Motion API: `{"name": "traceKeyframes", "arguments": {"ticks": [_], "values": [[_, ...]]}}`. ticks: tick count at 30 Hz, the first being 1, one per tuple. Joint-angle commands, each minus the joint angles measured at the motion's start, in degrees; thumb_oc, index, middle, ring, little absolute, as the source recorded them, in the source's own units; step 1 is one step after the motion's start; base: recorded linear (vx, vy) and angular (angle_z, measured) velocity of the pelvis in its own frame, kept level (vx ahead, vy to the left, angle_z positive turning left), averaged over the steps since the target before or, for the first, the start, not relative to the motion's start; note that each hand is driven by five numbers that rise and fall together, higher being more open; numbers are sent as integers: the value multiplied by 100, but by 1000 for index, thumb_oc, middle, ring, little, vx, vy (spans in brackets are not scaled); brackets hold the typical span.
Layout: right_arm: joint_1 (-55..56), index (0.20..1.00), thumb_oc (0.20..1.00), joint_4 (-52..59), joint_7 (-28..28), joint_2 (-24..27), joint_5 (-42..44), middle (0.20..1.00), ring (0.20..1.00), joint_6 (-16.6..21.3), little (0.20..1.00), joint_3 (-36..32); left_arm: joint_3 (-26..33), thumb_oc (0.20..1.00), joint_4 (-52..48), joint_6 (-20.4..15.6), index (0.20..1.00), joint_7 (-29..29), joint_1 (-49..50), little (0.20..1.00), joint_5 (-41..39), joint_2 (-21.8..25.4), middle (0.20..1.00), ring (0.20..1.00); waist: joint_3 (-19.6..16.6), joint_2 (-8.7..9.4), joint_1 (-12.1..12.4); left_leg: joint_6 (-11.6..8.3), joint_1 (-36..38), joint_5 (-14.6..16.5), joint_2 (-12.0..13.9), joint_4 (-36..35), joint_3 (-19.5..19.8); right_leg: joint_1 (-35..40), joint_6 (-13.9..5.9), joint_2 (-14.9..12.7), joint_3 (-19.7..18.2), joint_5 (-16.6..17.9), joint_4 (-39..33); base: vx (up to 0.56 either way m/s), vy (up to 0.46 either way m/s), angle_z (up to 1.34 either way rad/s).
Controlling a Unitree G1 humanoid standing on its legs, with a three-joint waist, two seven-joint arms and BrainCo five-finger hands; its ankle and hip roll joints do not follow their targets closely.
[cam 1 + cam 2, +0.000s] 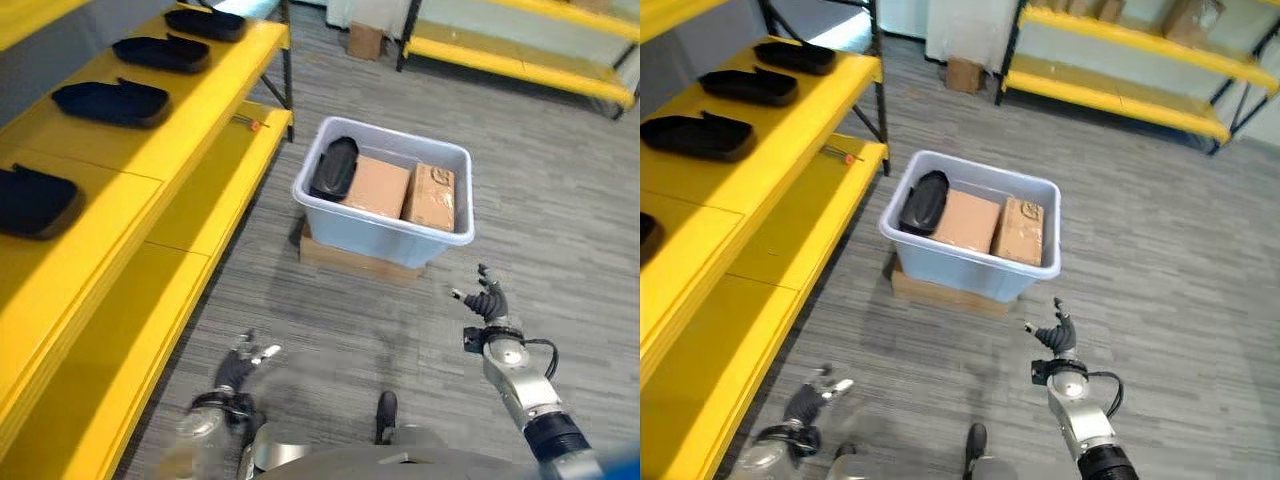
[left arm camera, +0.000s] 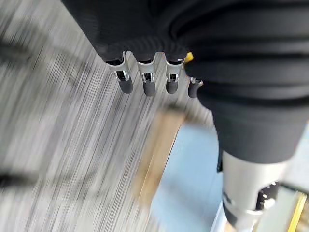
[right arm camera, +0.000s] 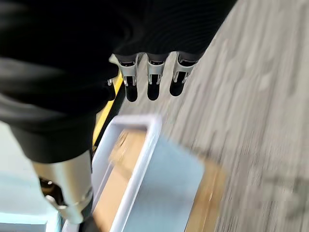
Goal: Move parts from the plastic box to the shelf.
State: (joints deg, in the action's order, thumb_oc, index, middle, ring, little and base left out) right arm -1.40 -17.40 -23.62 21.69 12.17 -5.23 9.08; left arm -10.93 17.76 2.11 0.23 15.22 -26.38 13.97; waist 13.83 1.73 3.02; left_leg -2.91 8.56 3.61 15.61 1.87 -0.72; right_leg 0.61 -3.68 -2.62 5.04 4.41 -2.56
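Eye views: plastic box (image 1: pixel 385 235) on cardboard box, black part (image 1: pixel 334 167) inside beside cardboard boxes (image 1: pixel 405 192); more parts on yellow shelf (image 1: pixel 150 160). Wrist views: left hand (image 2: pixel 147 77), right hand (image 3: pixel 152 77) fingers relaxed, empty
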Motion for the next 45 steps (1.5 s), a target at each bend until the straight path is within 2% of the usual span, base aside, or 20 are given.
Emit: {"name": "traceKeyframes", "arguments": {"ticks": [1,4,8,11,12,13,15,17,19,22,23,26,27,31,35,39,41,42,43,45], "values": [[-153,1000,1000,273,-311,88,-26,1000,1000,325,1000,-341,116,1000,-588,6,1000,-242,-118,1000,12,551,1000,1000,-80,282,10,295,-137,426,-1086,91,66,291,-386,-377,36,-501,519,136,-158,-27],[-69,1000,1000,311,-279,194,-3,1000,1000,364,1000,-515,-38,1000,-727,68,1000,-369,-113,1000,109,565,1000,1000,-30,257,-81,278,-195,468,-1088,318,-109,329,-287,-327,71,-546,554,119,-171,-14],[25,1000,1000,342,-264,297,-120,1000,1000,514,1000,-602,-228,1000,-763,226,1000,-418,-227,1000,211,634,1000,1000,1,206,-311,238,-269,505,-1042,563,-631,386,-168,-257,221,-592,563,126,-184,27],[67,1000,1000,435,-179,347,-75,1000,1000,503,1000,-590,-263,1000,-695,315,1000,-400,-378,1000,199,668,1000,1000,-45,200,-461,259,-302,640,-1126,934,-915,425,-109,-234,247,-574,485,118,-149,29],[51,1000,1000,475,-124,362,-61,1000,1000,460,1000,-562,-238,1000,-684,346,1000,-371,-396,1000,173,648,1000,1000,-44,174,-444,303,-392,670,-1268,1107,-730,440,-84,-182,164,-587,471,180,-120,12],[26,1000,1000,503,-58,340,-46,1000,1000,420,1000,-494,-147,1000,-684,399,1000,-341,-372,1000,182,602,1000,1000,-21,120,-342,388,-523,627,-1534,1186,-276,452,-67,-65,8,-628,528,180,-88,4],[-4,1000,1000,562,73,294,-33,1000,1000,341,1000,-415,6,1000,-700,465,1000,-338,-329,1000,142,565,1000,1000,-31,93,-261,448,-560,565,-1730,971,58,411,-64,30,-147,-646,610,183,-24,-47],[-10,1000,1000,686,179,227,-29,1000,1000,215,1000,-304,180,1000,-740,548,1000,-405,-276,1000,174,539,1000,1000,-19,20,-208,250,-581,81,-1526,373,205,486,-29,149,-269,-719,571,187,90,-75],[-6,1000,1000,689,226,227,-46,1000,1000,239,1000,-223,199,1000,-653,523,1000,-406,-295,1000,174,481,1000,1000,7,-34,-182,-61,-890,-538,-1121,-100,199,631,19,158,-302,-813,452,164,236,-57],[-53,1000,1000,684,387,303,-25,1000,1000,301,1000,-83,238,1000,-503,384,1000,-446,-434,1000,-73,398,1000,1000,120,-99,-173,-299,-1233,-1117,-614,-536,380,742,60,116,-454,-936,442,170,317,-49],[-68,1000,1000,706,473,316,-19,1000,1000,286,1000,-42,261,1000,-496,348,1000,-511,-461,1000,-281,362,1000,1000,146,-104,-170,-311,-1283,-1136,-562,-575,462,744,61,101,-512,-973,478,212,407,-28],[27,1000,1000,811,1008,290,391,1000,1000,148,1000,78,356,1000,-634,277,1000,-575,-430,1000,-702,247,1000,1000,149,-186,-176,-219,-1219,-976,-751,-463,713,581,68,105,-700,-1150,812,258,551,-82],[159,1000,1000,1070,1259,168,562,1000,1000,113,1000,311,310,1000,-632,323,1000,-507,-472,1000,-542,261,1000,1000,43,-217,-242,-127,-1006,-738,-918,-364,572,466,33,45,-609,-1183,997,307,635,-118],[246,1000,1000,1322,1436,-31,514,1000,1000,60,1000,594,245,1000,-574,485,1000,-541,-636,1000,-425,374,1000,1000,-119,-186,-257,47,-761,-322,-1171,-164,557,407,-113,-90,-452,-1226,1153,202,336,-72],[182,1000,1000,1396,1395,-152,367,1000,1000,-38,1000,764,208,1000,-520,446,1000,-519,-695,1000,-325,466,1000,1000,-203,-154,-197,265,-593,-173,-1359,-237,547,296,-224,-161,-337,-1253,1557,122,266,24],[1,1000,1000,1297,1188,-351,239,1000,1000,51,1000,717,186,1000,-644,622,1000,-587,-737,1000,-298,621,1000,1000,-318,-76,-47,691,-616,8,-1710,-301,536,-61,-476,-173,-284,-657,3070,82,242,13],[-86,1000,1000,1170,1136,-448,191,1000,1000,60,1000,735,173,1000,-636,668,1000,-576,-758,1000,-271,652,1000,1000,-303,-122,32,805,-609,43,-1791,-308,592,-428,-522,-205,-178,-375,3963,66,186,6],[-136,1000,1000,1089,1136,-476,182,1000,1000,84,1000,741,145,1000,-628,659,1000,-558,-750,1000,-258,662,1000,1000,-301,-135,60,837,-589,30,-1821,-337,608,-496,-494,-164,-171,-411,4082,150,140,-1],[-249,1000,1000,953,1081,-531,141,1000,1000,135,1000,756,93,1000,-580,571,1000,-539,-700,1000,-347,633,1000,1000,-286,-147,68,876,-518,48,-1885,-400,594,-746,-477,21,-189,-431,3811,141,60,-18],[-263,1000,1000,919,1040,-539,141,1000,1000,179,1000,745,90,1000,-592,585,1000,-565,-687,1000,-353,625,1000,1000,-266,-135,52,868,-472,46,-1917,-431,639,-722,-418,101,-184,-510,3321,150,-47,-19]]}}
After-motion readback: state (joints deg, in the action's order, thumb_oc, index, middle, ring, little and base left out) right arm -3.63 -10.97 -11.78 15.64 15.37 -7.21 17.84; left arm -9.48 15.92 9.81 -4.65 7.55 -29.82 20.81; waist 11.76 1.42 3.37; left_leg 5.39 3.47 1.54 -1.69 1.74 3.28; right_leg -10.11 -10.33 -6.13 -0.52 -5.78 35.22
